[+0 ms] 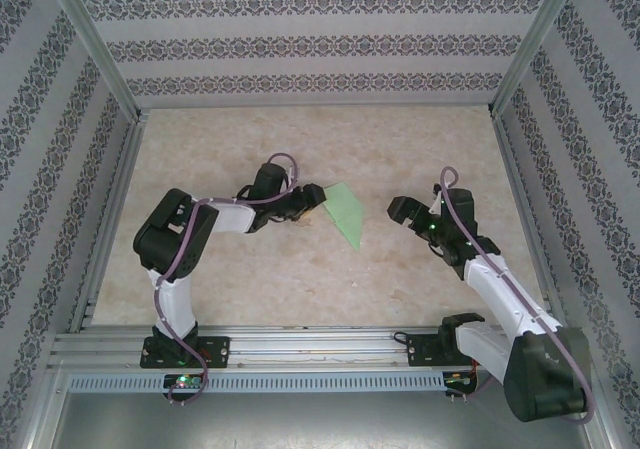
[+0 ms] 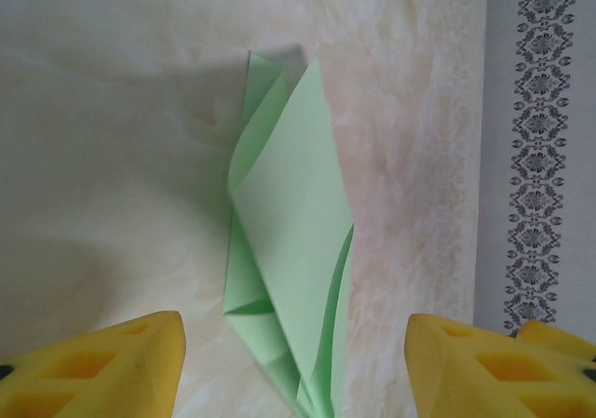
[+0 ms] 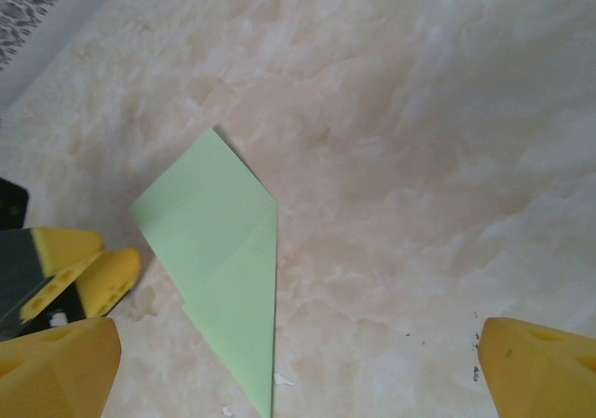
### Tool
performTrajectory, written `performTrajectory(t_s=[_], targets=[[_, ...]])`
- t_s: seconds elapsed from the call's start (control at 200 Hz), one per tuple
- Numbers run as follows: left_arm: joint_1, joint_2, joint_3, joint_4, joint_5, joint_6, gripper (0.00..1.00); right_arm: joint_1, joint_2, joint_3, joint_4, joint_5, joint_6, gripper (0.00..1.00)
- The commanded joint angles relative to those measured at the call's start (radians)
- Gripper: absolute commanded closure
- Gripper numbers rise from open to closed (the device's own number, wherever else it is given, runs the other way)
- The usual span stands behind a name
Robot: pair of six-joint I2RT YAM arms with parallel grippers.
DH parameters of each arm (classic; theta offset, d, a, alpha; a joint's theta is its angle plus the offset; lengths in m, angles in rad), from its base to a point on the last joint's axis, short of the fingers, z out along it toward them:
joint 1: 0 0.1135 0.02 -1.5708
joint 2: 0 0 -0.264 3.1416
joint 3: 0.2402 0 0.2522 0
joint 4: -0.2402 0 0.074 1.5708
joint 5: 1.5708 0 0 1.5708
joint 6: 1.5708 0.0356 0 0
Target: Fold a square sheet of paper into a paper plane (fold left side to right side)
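- Top external view: a light-green sheet of paper [image 1: 345, 214], folded into a narrow pointed kite shape, lies near the middle of the frame on the beige marbled tabletop [image 1: 250, 289]. The left gripper [image 1: 308, 199] sits just beside the sheet's left edge. The right gripper [image 1: 398, 209] is to the sheet's right and apart from it. Both arms can be followed from base to wrist here, with patterned walls [image 1: 300, 49] around the table. The fingers are too small to judge.
- Left wrist view: this adds the sheet's layers. Loose flaps lift off the table, with a small pocket low on the left side, and the shape narrows towards the bottom centre. The left gripper [image 2: 293, 343] is partly open, its yellow fingers [image 2: 102, 367] in the bottom corners. The sheet's lower end lies between them, and neither finger touches it.
- Right wrist view: the sheet looks flat and smooth, with faint creases. It lies left of centre, its long point reaching the bottom edge. The right gripper [image 3: 298, 367] is spread wide, pinching nothing. The left gripper [image 3: 88, 269] is at the left edge, just beside the sheet's corner; I cannot tell whether they touch.
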Motion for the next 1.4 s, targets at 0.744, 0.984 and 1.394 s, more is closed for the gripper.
performTrajectory(t_s=[0.744,0.984,1.394], targets=[[0.036,0.008,0.074,-0.038,0.138,0.14,1.0,-0.036,0.101,0.033,0.088,-0.358,-0.072,0.31],[0.103,-0.204,-0.115,0.016,0.345,0.316,1.0,0.038,0.209,0.063,0.221,-0.416,-0.126,0.13],[0.133,-0.301,-0.217,0.114,0.591,0.39,1.0,0.204,0.537,0.123,0.55,-0.611,-0.131,0.12]])
